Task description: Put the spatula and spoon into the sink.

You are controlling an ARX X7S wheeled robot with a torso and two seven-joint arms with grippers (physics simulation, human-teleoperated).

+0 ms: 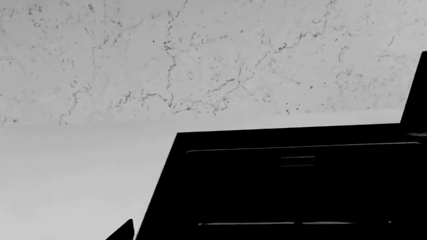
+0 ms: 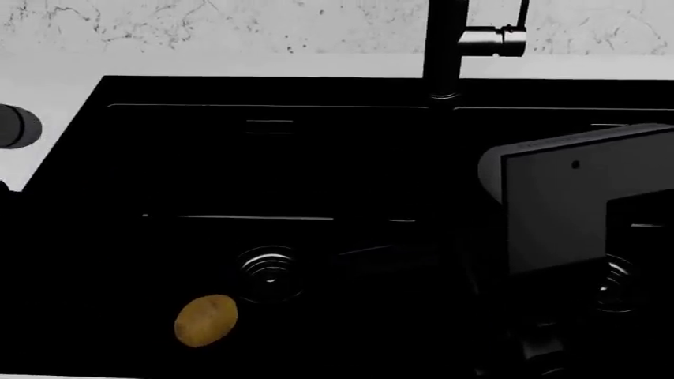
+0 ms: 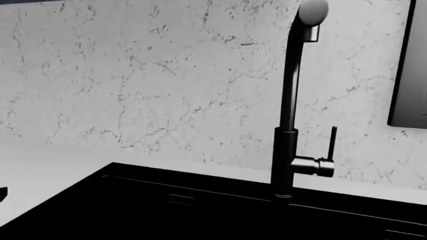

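The black double-basin sink (image 2: 126, 95) fills the head view, its tall dark faucet (image 2: 443, 47) at the back between the basins. A thin faint streak (image 2: 367, 251) shows just right of the left basin's drain (image 2: 271, 273); it is part of my right gripper, held above the sink. The spatula is not visible. My right arm (image 2: 569, 197) hangs over the right basin, its gripper mostly lost in the black. The left wrist view shows only one dark fingertip (image 1: 124, 231), over the counter beside the sink's left rim (image 1: 175, 150).
A yellow-brown potato (image 2: 205, 320) lies in the left basin near its front. A second drain (image 2: 616, 284) shows in the right basin. Pale counter (image 2: 43, 87) runs left of and behind the sink, below a marbled backsplash (image 3: 133, 75). My left arm (image 2: 16, 126) shows at the left edge.
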